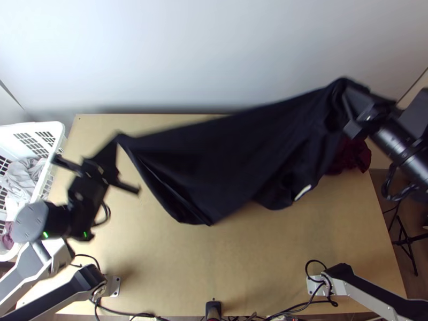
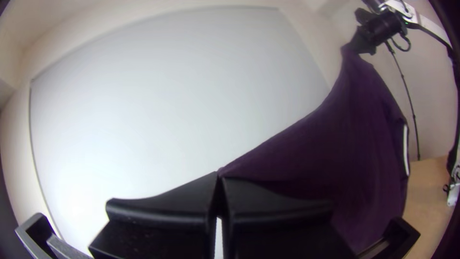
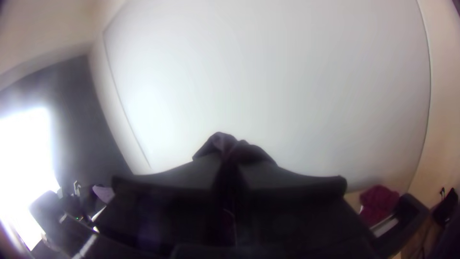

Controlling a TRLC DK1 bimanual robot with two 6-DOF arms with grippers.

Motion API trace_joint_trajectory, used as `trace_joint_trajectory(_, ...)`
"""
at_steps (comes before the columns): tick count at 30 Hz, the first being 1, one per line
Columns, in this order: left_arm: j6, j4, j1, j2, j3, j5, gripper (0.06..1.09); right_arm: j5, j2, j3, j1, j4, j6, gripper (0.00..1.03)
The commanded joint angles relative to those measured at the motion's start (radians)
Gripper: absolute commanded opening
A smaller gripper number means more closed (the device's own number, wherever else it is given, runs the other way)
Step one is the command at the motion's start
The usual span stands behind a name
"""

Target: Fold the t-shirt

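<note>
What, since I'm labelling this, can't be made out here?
- Red cloth: partly hidden behind the t-shirt, top view.
- Basket: cut off by the top view's left edge.
- Left gripper: blurred, top view.
- T-shirt part in the right gripper: fingers and bunching hide it, right wrist view.

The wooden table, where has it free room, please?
Bare table shows between the left mounting plate and right mounting plate, nearer than the t-shirt. Crowded: the near edge, with cables, and far right, with dark-red cloth.
</note>
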Motion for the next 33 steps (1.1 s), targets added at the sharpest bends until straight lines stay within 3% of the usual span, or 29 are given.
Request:
trace_joint_trajectory(1, -0.059, -0.258, -0.188, -0.132, -0.112, -0.047, 0.09, -0.019, -0.12, -0.218, 0.023, -0.036, -0.002, 0.06)
trace_joint_trajectory(5, -0.067, -0.376, -0.183, -0.188, -0.096, -0.047, 0.09, -0.024, -0.194, -0.308, 0.026, -0.094, -0.002, 0.06)
trace_joint_trajectory(10, 0.011, -0.49, -0.176, -0.246, -0.03, -0.05, 0.09, -0.024, -0.303, -0.341, 0.028, -0.168, -0.018, 0.05)
trace_joint_trajectory(17, 0.056, -0.491, -0.098, -0.343, 0.007, -0.048, 0.09, -0.027, -0.473, -0.313, 0.055, -0.245, -0.073, 0.03)
trace_joint_trajectory(20, 0.068, -0.482, -0.098, -0.387, 0.013, -0.048, 0.09, -0.09, -0.514, -0.275, 0.045, -0.292, -0.071, 0.03)
trace_joint_trajectory(24, 0.068, -0.478, -0.078, -0.435, 0.004, -0.061, 0.09, -0.154, -0.542, -0.193, -0.004, -0.294, -0.025, 0.03)
trace_joint_trajectory(33, 0.057, -0.495, -0.029, -0.51, -0.097, -0.061, 0.09, -0.156, -0.525, -0.129, -0.101, -0.249, 0.038, 0.03)
